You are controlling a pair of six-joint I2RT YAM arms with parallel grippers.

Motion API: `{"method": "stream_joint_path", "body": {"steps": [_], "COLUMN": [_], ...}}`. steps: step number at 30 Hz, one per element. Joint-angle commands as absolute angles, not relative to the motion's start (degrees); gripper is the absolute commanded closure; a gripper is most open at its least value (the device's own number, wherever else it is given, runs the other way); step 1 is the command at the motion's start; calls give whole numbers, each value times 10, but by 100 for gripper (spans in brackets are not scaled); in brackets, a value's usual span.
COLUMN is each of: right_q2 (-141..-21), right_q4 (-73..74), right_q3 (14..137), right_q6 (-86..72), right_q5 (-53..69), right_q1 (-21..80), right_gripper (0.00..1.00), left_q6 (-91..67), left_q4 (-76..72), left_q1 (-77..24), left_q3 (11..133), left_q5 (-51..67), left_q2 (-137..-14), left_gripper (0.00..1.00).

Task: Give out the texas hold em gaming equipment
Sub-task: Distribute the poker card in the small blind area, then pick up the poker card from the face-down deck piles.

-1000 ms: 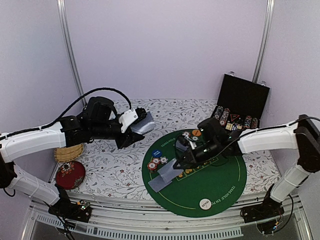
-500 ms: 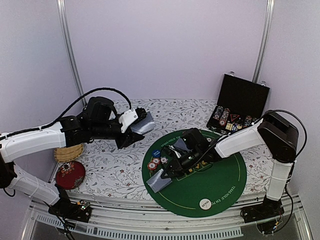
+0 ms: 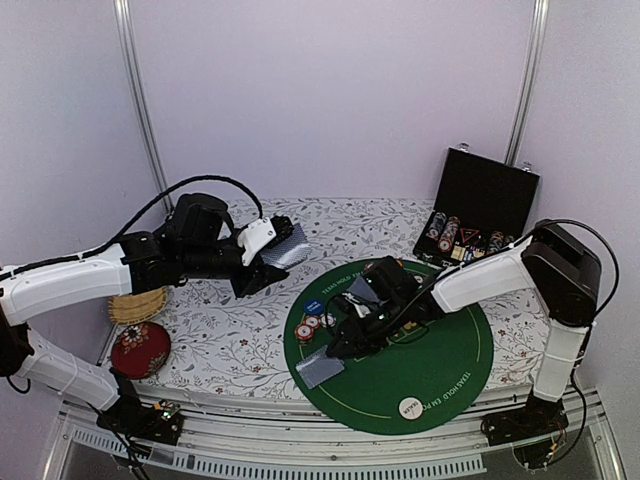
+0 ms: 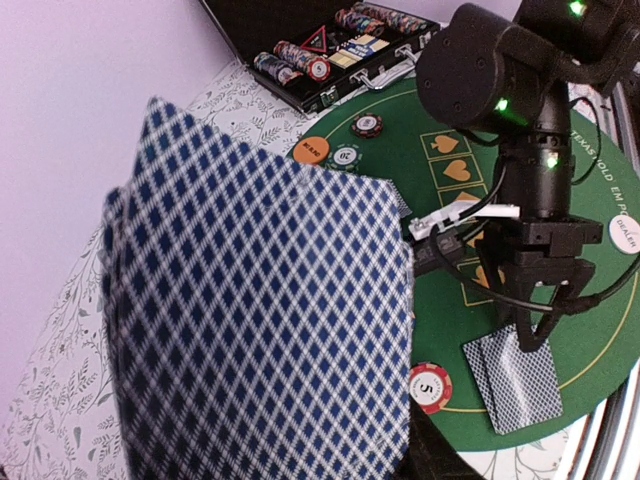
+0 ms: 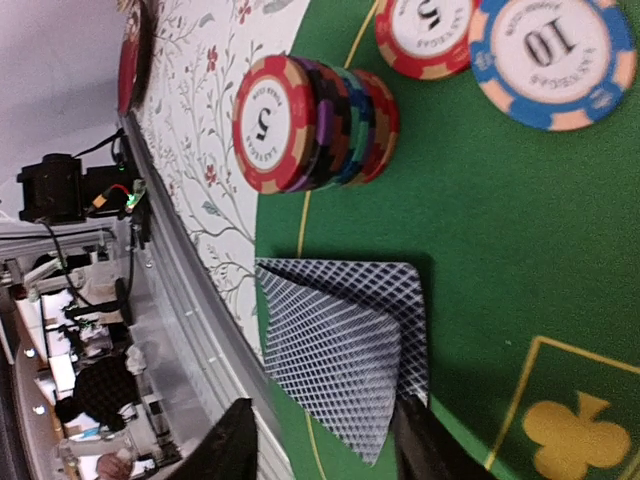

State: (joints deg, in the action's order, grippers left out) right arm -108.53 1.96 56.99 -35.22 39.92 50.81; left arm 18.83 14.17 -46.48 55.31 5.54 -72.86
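Both arms are built alike, with white tubular link shells and bulky black joint housings. The left arm [image 3: 70, 280], at nine o'clock in the overhead view, has a looping black cable [image 3: 190, 185] and a white wrist block [image 3: 257, 237]. The right arm [image 3: 500, 275], at three o'clock, shows green indicator lights [image 4: 500, 104] on its black wrist, and its slim-fingered end effector [image 4: 552, 322] is black too.

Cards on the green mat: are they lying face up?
No, the cards on the green mat show only their checkered backs.
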Motion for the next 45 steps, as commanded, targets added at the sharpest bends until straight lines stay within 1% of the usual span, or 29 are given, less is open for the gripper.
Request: {"method": "stream_joint_path", "body": {"steps": [1,3,4,5,6,10,16,19,21,25,26,28,32,35,36,37,39,42,45], "right_q2": [-1001,-949,-925,-905,-885,-858,-914,-953,-982,-1014,-1013,-1008,-993,-989,-987,-984,-977,-962,-947], "right_q4": [114,124,124,120,111,65,-5,1,26,52,54,58,65,79,85,88,97,112,125], "right_q3": [595,598,600,602,604,644,733,777,814,855,855,854,847,849,849,849,848,847,848], "right_q6": [-318,-291,-282,-265,-252,-196,-168,-148,-131,-114,-112,-107,-99,-96,-95,-94,-92,-86,-81], "right_q5": [292,264,257,254,260,303,326,313,302,294,290,286,277,279,278,277,270,249,237], "right_q1": [498,487,480,473,467,454,459,474,483,489,489,489,488,489,489,489,488,488,488], "right_gripper": [42,29,19,5,0,1,1,1,6,24,29,42,64,77,80,85,90,95,97], "left_q6": [189,189,189,189,189,189,189,189,190,191,190,190,190,190,190,190,190,190,191], "left_q4": [128,128,128,128,128,128,129,128,128,128,128,128,128,128,128,128,128,128,128], "left_q1": [-463,-463,-462,-463,-463,-463,-464,-463,-464,-464,-464,-464,-465,-465,-464,-464,-464,-464,-464], "left_q3": [549,549,549,549,549,550,549,549,549,548,548,548,548,548,548,548,548,548,548], "left_q5": [56,57,57,57,58,60,64,67,68,69,69,70,69,69,67,67,67,67,67], "left_q2": [-719,-719,-719,-718,-718,-719,-718,-719,-719,-719,-719,-719,-721,-722,-722,-722,-722,-722,-722], "left_gripper": [55,55,55,55,55,55,55,55,55,55,55,55,55,55,55,55,55,55,55]}}
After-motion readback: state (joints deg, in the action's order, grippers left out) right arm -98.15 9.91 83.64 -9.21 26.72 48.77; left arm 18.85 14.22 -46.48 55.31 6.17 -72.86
